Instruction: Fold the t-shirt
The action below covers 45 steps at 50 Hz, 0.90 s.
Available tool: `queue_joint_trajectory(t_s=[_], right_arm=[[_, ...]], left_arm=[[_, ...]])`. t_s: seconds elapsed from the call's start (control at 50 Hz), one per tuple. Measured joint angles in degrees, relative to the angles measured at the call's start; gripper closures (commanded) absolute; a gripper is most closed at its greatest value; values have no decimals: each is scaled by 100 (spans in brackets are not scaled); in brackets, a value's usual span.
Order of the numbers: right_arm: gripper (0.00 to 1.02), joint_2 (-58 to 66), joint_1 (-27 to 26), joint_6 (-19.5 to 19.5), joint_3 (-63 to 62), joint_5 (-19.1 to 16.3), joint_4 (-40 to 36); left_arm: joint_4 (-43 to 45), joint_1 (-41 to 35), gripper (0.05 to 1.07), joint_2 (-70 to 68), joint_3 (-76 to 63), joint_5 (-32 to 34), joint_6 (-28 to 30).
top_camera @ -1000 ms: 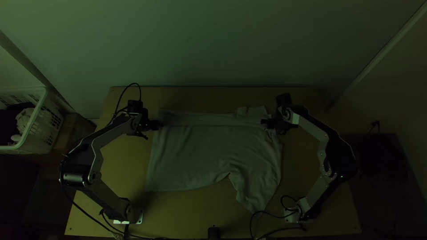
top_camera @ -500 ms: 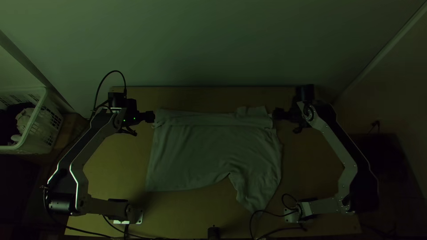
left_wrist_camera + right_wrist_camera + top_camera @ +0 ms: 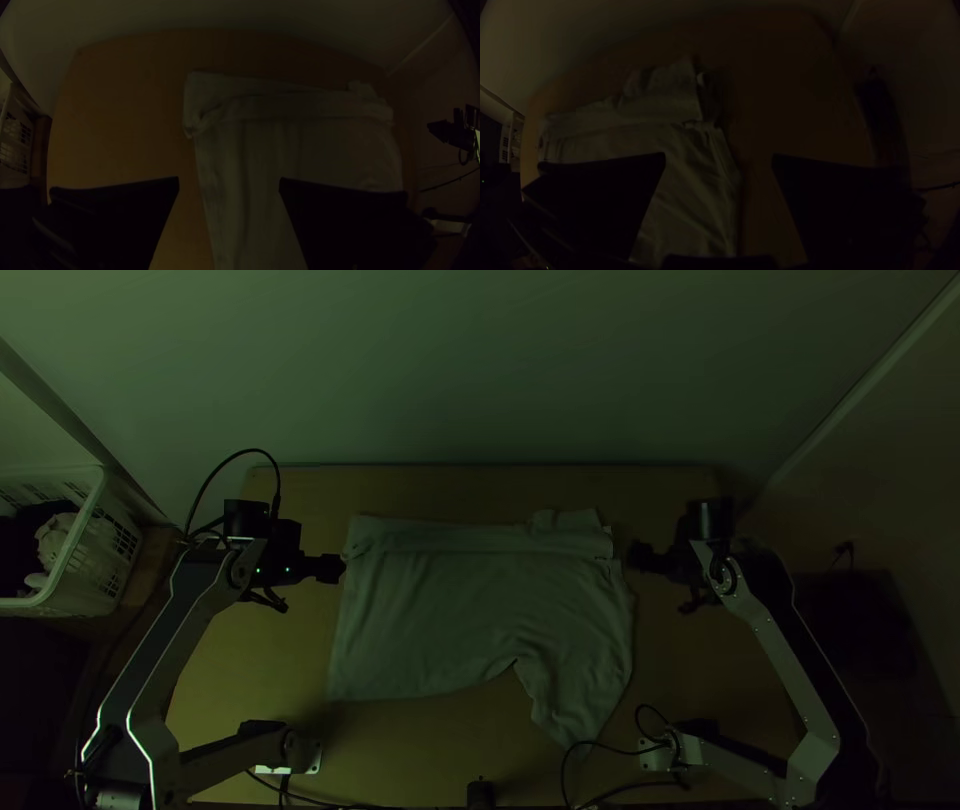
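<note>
Both jaws open and free beside a part-folded t-shirt [image 3: 470, 615]

The shirt lies flat on the table [image 3: 480, 490], between the two sets of jaws. A long folded band [image 3: 450, 538] runs along its far side, slightly beyond the level of the jaws. A sleeve-like flap [image 3: 575, 700] sticks out towards the arms' bases, well nearer them than the right jaws. Whether the body under it is doubled cannot be told.

The left gripper [image 3: 229, 181] has its jaws spread wide with nothing in them, close by one end of the band. The right gripper [image 3: 719, 157] is likewise wide apart and holds nothing, just off the other end.

This looks like a pause between folds, with the band laid over. The next move probably calls for a fresh grip on each side of the cloth, or for turning in the flap. No label or writing can be made out.
</note>
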Motion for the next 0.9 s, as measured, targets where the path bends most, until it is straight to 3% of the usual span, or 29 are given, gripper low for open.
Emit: queue_joint_trajectory(t_s=[0.52, 0.9], right_arm=[[4, -1344, 997, 911, -1298, -63, -623], [7, -1810, 1034, 1399, -1871, -476, -957]], left_arm=[[-1296, -151, 10, -1340, -1224, -2, 81], [-1816, -815, 11, -1537, -1912, -442, 337]])
